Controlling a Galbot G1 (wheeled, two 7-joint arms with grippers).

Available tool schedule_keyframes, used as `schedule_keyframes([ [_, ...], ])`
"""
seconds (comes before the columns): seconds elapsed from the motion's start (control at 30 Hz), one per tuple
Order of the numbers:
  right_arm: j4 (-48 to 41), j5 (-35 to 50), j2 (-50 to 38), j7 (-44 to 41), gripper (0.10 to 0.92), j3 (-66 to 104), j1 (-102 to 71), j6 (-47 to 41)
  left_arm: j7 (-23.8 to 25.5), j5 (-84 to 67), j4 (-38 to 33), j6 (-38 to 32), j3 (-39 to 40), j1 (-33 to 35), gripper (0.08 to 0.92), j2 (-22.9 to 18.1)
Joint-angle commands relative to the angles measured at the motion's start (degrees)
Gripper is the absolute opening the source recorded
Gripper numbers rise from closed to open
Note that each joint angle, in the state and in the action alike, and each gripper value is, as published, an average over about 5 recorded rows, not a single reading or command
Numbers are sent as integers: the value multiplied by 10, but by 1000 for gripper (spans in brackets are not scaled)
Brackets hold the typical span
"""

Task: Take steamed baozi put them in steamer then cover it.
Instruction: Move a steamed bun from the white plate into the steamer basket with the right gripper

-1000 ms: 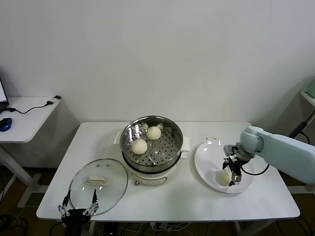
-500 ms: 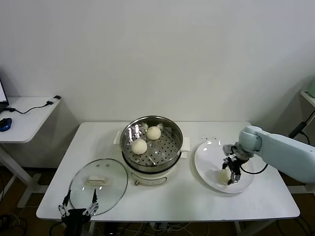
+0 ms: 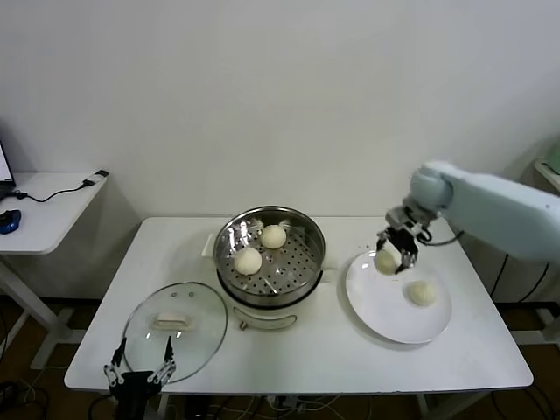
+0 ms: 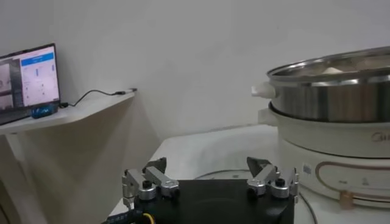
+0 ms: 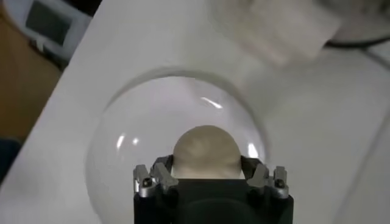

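Observation:
The steamer (image 3: 269, 255) stands mid-table with two baozi inside, one on the near left (image 3: 248, 260) and one farther back (image 3: 274, 236). My right gripper (image 3: 395, 251) is shut on a third baozi (image 3: 386, 261) and holds it above the left edge of the white plate (image 3: 385, 319). The right wrist view shows this baozi (image 5: 206, 152) between the fingers, over the plate (image 5: 122, 158). A fourth baozi (image 3: 422, 293) lies on the plate. My left gripper (image 3: 138, 367) is open and empty at the table's front left, by the glass lid (image 3: 175, 331).
The left wrist view shows the steamer (image 4: 335, 97) to one side and a laptop (image 4: 30, 79) on a side table. That side table (image 3: 52, 201) stands left of the work table. The right table edge is close to the right of the plate.
My right gripper has risen off the plate with a baozi in it and moved back and toward the steamer. One baozi stays on the plate. The left arm has not moved.

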Motion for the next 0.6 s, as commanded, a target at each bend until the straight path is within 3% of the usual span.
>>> schedule_keyframes([
  [0.03,-4,-74,129,-21,721,-5,134,209,1,2,-3,3,1,-2,823,0],
  [0.33,-17,-121,257,0,721,32,69,246,0,4,-1,4,1,-6,823,-2],
  [0.6,-18,-122,309,2,721,17,6,260,0,4,-1,5,-2,-6,823,-4],
])
